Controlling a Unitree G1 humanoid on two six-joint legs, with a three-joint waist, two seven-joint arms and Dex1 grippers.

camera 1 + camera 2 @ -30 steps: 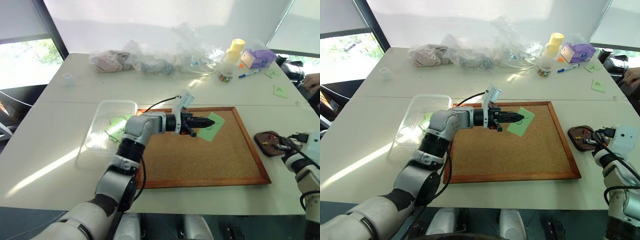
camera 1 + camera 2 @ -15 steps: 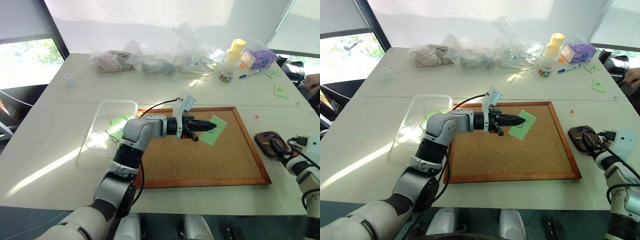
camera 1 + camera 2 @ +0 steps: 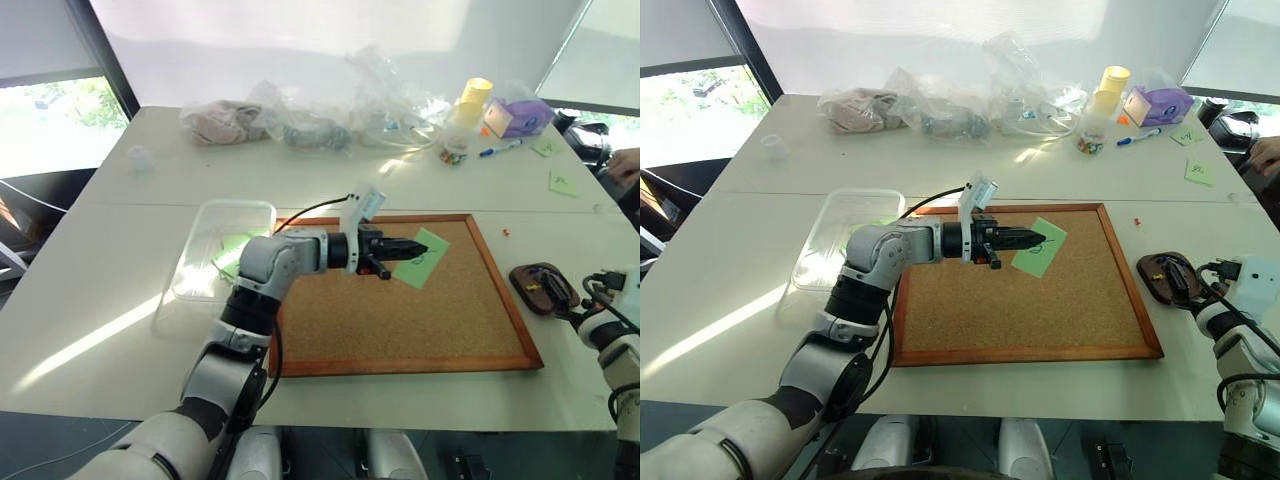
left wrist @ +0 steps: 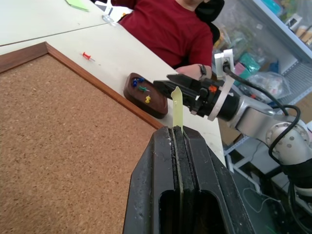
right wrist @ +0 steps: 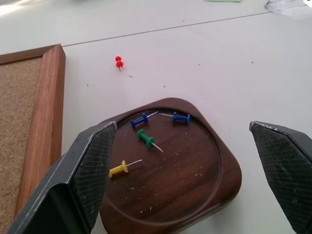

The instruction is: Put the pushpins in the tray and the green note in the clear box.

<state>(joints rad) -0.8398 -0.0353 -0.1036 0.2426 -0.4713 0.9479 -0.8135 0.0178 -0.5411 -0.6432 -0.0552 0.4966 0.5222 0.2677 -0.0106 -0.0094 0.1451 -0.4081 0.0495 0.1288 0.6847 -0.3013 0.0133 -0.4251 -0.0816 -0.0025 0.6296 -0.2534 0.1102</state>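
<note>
**Note pinched over the corkboard, pins lying in the tray**

Head view: the left gripper (image 3: 408, 244) is reaching level over the corkboard (image 3: 400, 320), its fingers pinching together on the green note (image 3: 424, 257), which is hanging above the board's far half. The clear box (image 3: 215, 250) is sitting just beside the board at its nine o'clock. The tray (image 3: 541, 287) is resting on the table (image 3: 90, 290) at the board's three o'clock, with the right gripper (image 3: 1185, 279) hovering at it.

Left wrist view: the two black fingers (image 4: 161, 165) are pressing flat against the note's edge.

Right wrist view: the right gripper's pads (image 5: 95, 161) are standing wide apart around the tray, gripping nothing. Blue, green and yellow pushpins (image 5: 146, 137) are lying inside; one red pin (image 5: 118, 62) is lying on the table at the tray's eleven o'clock.
</note>
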